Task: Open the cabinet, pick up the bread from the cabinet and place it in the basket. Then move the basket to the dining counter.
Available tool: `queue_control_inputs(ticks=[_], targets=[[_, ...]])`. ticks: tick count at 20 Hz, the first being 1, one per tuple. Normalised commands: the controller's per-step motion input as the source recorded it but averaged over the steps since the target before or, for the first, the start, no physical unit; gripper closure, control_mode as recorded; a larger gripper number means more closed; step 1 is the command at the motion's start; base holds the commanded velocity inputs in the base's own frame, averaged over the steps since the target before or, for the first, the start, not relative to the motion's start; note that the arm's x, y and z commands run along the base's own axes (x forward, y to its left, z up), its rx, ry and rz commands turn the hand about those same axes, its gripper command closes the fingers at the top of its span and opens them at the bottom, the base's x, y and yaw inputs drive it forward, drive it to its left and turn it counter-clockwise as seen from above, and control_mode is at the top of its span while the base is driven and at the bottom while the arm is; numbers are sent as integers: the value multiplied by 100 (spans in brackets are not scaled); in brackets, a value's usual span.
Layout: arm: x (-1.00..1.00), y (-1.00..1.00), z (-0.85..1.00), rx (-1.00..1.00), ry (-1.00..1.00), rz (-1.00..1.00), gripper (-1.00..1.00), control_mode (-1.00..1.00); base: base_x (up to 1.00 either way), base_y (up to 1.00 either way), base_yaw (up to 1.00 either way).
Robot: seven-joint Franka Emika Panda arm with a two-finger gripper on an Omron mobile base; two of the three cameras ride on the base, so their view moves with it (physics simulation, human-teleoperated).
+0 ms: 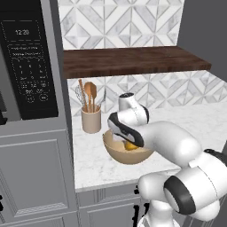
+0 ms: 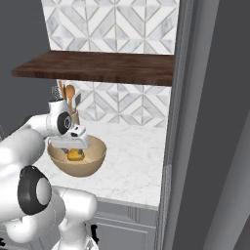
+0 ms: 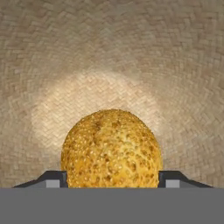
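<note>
My gripper [image 3: 111, 183] reaches down into the round tan woven basket [image 1: 133, 160] on the white worktop. Its jaws are shut on the bread [image 3: 111, 148], a golden-orange seeded bun that fills the gap between the two tips. From the base, the bread [image 1: 131, 146] [image 2: 74, 156] shows low inside the basket [image 2: 85, 168], under the gripper [image 1: 126, 139] [image 2: 73, 149]. I cannot tell whether the bun touches the basket floor. An open shelf runs as a dark brown board above the worktop. The dining counter is out of view.
A utensil crock [image 1: 91, 119] [image 2: 71, 105] with wooden spoons stands just behind the basket. A black microwave [image 1: 29, 66] sits in the tall grey unit to the left. A tall grey panel [image 2: 205, 122] bounds the worktop [image 1: 186, 124] on the right.
</note>
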Motion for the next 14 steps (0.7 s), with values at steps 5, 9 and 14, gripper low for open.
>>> queue_control_inputs(ticks=[5,9,14], targets=[[7,0,-27,3,5,0,100,-100,0,0,0],[0,0,-25,0,1,0,-100,-100,0,0,0],[0,0,-6,0,0,0,-100,-100,0,0,0]])
